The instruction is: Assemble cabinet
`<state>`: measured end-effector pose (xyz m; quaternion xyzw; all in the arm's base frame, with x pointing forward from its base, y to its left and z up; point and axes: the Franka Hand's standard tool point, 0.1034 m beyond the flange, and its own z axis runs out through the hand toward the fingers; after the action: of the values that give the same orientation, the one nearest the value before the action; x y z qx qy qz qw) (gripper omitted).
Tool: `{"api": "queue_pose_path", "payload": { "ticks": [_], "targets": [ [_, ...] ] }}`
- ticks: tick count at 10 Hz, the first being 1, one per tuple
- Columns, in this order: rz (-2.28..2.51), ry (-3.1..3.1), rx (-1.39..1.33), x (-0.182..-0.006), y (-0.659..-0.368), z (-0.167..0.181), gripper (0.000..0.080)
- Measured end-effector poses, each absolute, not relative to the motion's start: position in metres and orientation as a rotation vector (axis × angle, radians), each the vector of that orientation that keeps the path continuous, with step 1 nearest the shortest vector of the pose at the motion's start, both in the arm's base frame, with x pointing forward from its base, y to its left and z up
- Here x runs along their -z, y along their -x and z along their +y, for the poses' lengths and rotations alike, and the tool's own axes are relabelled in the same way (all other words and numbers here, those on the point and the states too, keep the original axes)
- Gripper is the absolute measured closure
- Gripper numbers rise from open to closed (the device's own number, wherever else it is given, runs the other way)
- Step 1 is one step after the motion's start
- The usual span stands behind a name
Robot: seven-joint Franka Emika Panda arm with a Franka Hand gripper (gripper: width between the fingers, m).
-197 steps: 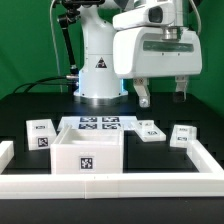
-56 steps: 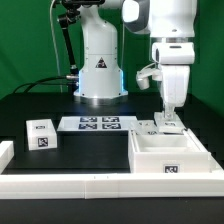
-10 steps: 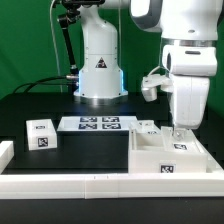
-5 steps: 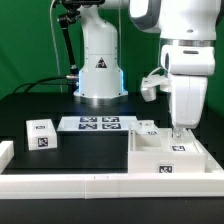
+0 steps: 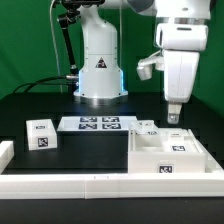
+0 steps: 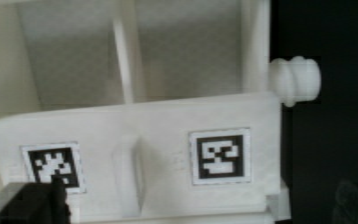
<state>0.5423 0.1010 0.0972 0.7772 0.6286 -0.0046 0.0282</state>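
Note:
The cabinet [image 5: 165, 158] is a white open box at the exterior view's right, against the front rail. A white drawer block with tags [image 5: 181, 148] lies in it near the far right wall. My gripper [image 5: 173, 117] hangs above that block, clear of it, open and empty. In the wrist view the tagged block [image 6: 158, 155] lies below me inside the cabinet frame [image 6: 123, 50], with one dark finger [image 6: 30, 203] beside it. Another tagged block [image 5: 40, 133] sits at the left, and one [image 5: 148, 129] just behind the cabinet.
The marker board [image 5: 98, 124] lies in the middle in front of the robot base [image 5: 98, 70]. A long low white border rail [image 5: 90, 186] runs along the front, with a short piece [image 5: 5, 152] at the left. A round white knob [image 6: 297, 78] shows on the cabinet's side.
My gripper was down at the block inside the cabinet; it has let go and risen straight up. The block stays in the cabinet.

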Motion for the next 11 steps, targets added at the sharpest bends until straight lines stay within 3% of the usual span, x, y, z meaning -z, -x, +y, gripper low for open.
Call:
{"api": "queue_pose_path", "payload": {
  "ticks": [2,7,11],
  "targets": [
    [1.951,-2.385,0.027,-0.105,-0.522,0.097,0.0007],
    [2.113,-2.251,0.039,-0.101,-0.524,0.094,0.0002],
    [2.188,-2.166,-0.003,-0.100,-0.499,0.089,0.0002]
  ]
}}
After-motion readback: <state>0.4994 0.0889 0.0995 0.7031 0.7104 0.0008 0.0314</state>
